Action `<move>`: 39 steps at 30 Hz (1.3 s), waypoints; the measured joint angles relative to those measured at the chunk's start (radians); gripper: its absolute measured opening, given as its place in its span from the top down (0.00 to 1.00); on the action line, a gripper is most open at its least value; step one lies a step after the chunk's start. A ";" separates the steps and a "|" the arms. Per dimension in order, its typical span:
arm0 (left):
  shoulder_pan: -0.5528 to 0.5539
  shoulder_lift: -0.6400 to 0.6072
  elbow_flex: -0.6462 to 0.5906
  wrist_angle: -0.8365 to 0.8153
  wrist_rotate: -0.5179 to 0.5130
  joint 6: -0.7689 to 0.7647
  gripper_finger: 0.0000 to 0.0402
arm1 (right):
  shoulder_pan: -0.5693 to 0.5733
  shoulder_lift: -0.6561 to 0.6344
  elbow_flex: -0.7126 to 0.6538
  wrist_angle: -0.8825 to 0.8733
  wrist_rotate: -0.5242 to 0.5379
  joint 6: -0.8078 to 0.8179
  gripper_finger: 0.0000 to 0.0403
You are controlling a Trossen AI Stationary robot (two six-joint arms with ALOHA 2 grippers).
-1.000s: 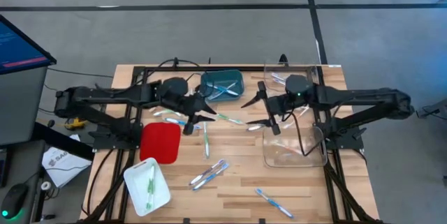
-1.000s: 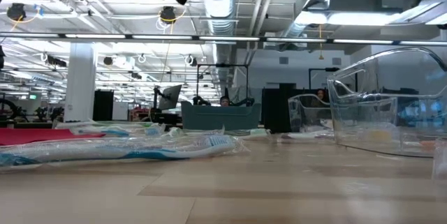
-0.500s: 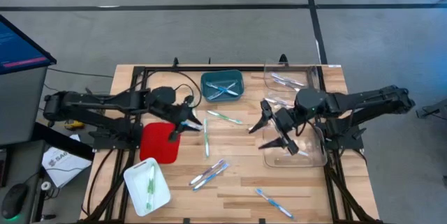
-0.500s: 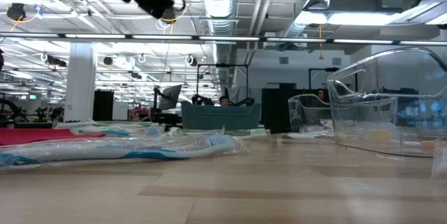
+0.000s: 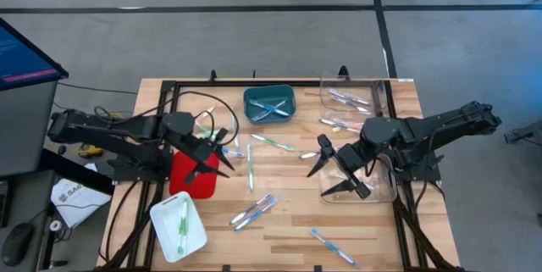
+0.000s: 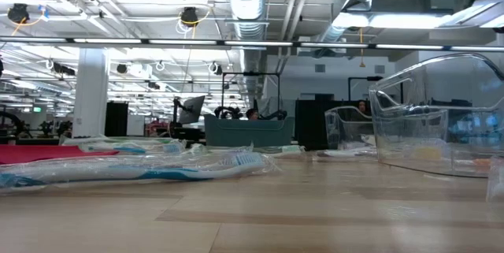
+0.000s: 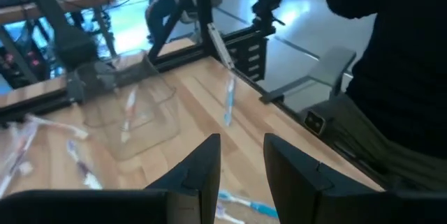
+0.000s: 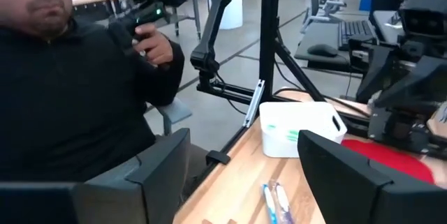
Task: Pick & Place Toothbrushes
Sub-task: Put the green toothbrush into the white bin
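Left gripper (image 5: 212,152) has its jaws a small way apart with nothing between them, hanging over the inner edge of the red tray (image 5: 188,177). Just past its fingertips a light green toothbrush (image 5: 250,168) lies on the table (image 5: 288,230), long axis running away from the robot toward the front edge. Slightly farther out, another green-and-white one (image 5: 273,143) lies slanted across the boards.

Right gripper (image 5: 337,169) is spread wide and empty, right at the edge of the clear bin (image 5: 360,189). Out in front of it, toward the table's front, a bundle of blue and pink-purple toothbrushes (image 5: 253,210) points diagonally, and a single blue one (image 5: 331,246) sits near the front edge, also slanted.

Compared with a second ago, both arms have pulled back from the middle of the table: the left one slid from beside the teal bin (image 5: 269,105) over to the red tray, and the right one moved toward the clear bin. The brushes on the table look unmoved.

They're all thin plastic sticks with white bits. A few lie in the teal bin, one green one in the white bin (image 5: 178,226), and some in the far clear bin (image 5: 349,97).
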 joint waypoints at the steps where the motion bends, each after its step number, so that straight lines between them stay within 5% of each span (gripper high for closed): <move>1: -0.003 0.008 0.000 0.009 0.000 0.001 0.74 | -0.002 0.000 0.000 0.004 0.000 0.015 0.36; 15: -0.011 0.115 0.000 0.025 -0.001 -0.002 0.74 | 0.027 0.057 -0.002 -0.040 0.001 -0.002 0.36; 25: -0.011 0.138 0.001 0.065 -0.002 -0.028 0.74 | 0.055 0.273 -0.002 -0.079 0.002 -0.094 0.36; 31: -0.007 0.137 -0.033 0.098 -0.003 -0.028 0.74 | -0.015 0.330 -0.040 0.058 -0.215 -0.119 0.36; 39: 0.059 0.137 -0.092 0.139 -0.056 -0.061 0.74 | -0.110 0.271 -0.149 0.215 -0.266 -0.154 0.36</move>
